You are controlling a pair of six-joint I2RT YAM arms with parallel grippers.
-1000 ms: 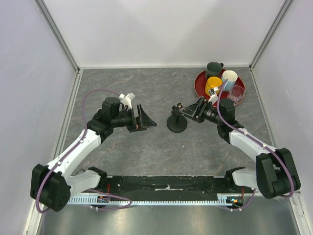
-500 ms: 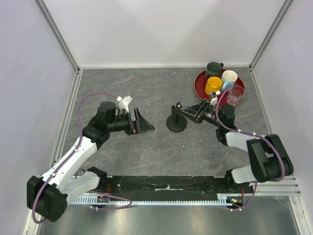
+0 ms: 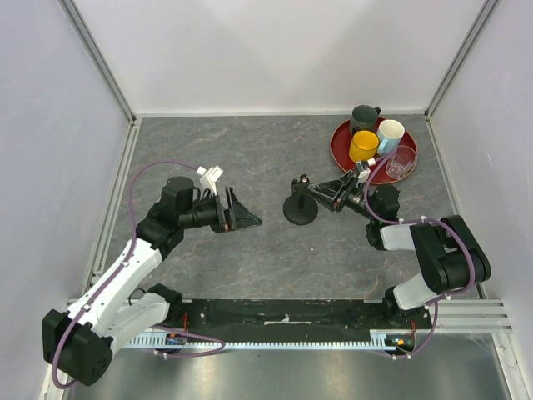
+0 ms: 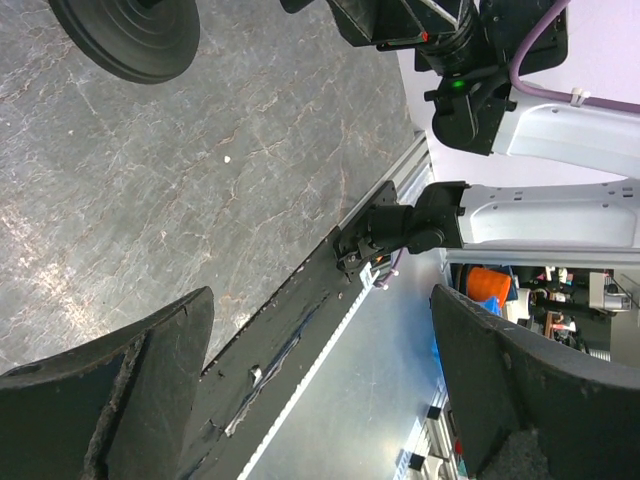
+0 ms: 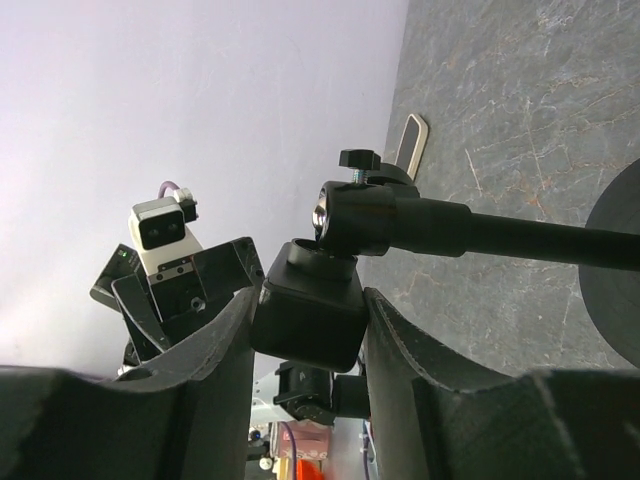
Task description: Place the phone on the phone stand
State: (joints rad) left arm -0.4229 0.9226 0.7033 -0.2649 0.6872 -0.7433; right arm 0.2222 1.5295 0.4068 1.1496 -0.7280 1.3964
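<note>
Our right gripper (image 5: pixel 310 312) is clamped on the head of the phone stand (image 3: pixel 300 213), whose round base is cut off in both wrist views. The phone (image 5: pixel 410 146) shows only as a pale-rimmed sliver lying on the table (image 3: pixel 266 267) beyond the stand; from overhead we cannot make it out. Our left gripper (image 4: pixel 322 300) stands wide open, holding nothing.

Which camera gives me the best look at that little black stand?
The right wrist view: the stand fills it, showing knob, post and the head pinched by the right gripper; its base is mostly cut off. The top view shows the whole stand, small and dark. The left wrist view catches only its round base.
</note>
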